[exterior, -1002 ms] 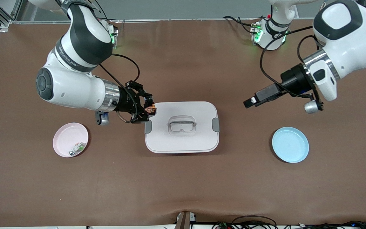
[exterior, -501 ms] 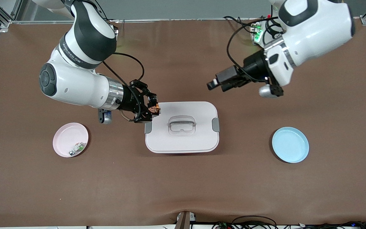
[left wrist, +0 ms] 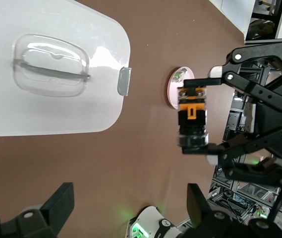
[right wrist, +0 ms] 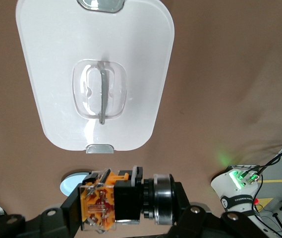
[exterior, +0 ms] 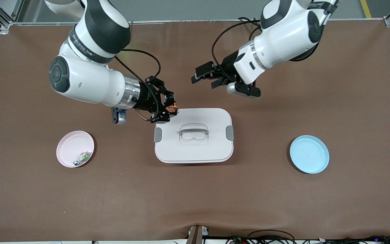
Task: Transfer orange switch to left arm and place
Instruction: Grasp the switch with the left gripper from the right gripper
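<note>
Right gripper (exterior: 172, 109) clamped on the orange switch (exterior: 172, 108), held in the air at centre-left of the front frame, over the corner of the box (exterior: 193, 135) toward the right arm's end of the tabletop (exterior: 195, 196). Right wrist view: switch (right wrist: 126, 199) lies sideways between the jaws at the bottom of the frame, orange housing at one end, black body and silvery ring at the other; box lid (right wrist: 95, 74) fills the upper part, recessed grey handle visible.

Left gripper (exterior: 204, 77) is wide open and empty, in the upper middle of the front frame, over bare tabletop just above the box's upper edge and pointing at the right gripper. The two grippers are apart, not touching. Left wrist view: the right gripper (left wrist: 193, 119) with the switch (left wrist: 192, 115) sits right of centre, the box (left wrist: 46, 74) upper left, the left gripper's own fingers (left wrist: 56, 208) spread wide along the bottom edge.

Box is closed, centred on the tabletop, grey latches on both short sides.

Pink plate (exterior: 69, 154) lower left of the front frame, a small green-and-white component (exterior: 83, 157) lying in it. Blue plate (exterior: 309, 154) lower right.
</note>
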Motion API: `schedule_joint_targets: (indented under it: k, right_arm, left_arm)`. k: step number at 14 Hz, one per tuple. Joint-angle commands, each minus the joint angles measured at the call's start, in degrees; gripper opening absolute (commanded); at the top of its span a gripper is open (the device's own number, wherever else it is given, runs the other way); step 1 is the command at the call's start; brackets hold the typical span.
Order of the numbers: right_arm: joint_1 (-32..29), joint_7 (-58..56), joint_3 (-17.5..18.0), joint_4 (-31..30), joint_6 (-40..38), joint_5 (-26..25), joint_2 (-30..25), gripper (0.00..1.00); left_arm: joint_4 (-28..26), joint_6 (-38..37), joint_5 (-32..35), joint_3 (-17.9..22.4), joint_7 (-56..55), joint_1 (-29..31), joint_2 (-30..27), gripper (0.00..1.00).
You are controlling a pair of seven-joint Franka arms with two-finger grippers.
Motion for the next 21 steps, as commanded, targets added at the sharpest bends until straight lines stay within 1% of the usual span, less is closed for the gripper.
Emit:
schedule_joint_targets:
  k: [1,3,7,10,15,21]
  right_arm:
    - [2.54,1.50,-0.73,1.77,-0.30,0.14,0.96,0.00]
    - [2.90,1.50,-0.82,1.25,-0.12,-0.21,0.96,0.00]
    - [3.25,0.98,-0.82,-2.53,1.20,-0.22,-0.27,0.00]
    - [3.78,1.50,-0.82,-2.45,1.11,-0.13,-0.70,0.00]
    - [4.92,3.00,-0.64,-1.92,1.28,0.66,-0.71,0.00]
    - [5.72,5.02,-0.64,-1.30,1.28,0.75,-0.71,0.00]
  left_arm:
    - [0.53,4.21,0.81,-0.27,-0.43,-1.80,1.70,1.00]
    - [0.53,6.06,0.02,-0.27,-1.30,-2.33,1.88,1.00]
    - [0.53,9.05,-2.27,-0.36,-2.10,-2.51,2.67,1.00]
    - [0.53,10.36,-2.27,-0.36,-2.19,-2.59,3.63,1.00]
    - [0.44,14.14,-2.27,-0.36,-2.19,-4.43,5.66,1.00]
    - [0.00,14.85,-2.27,-0.36,-2.27,-4.79,6.10,1.00]
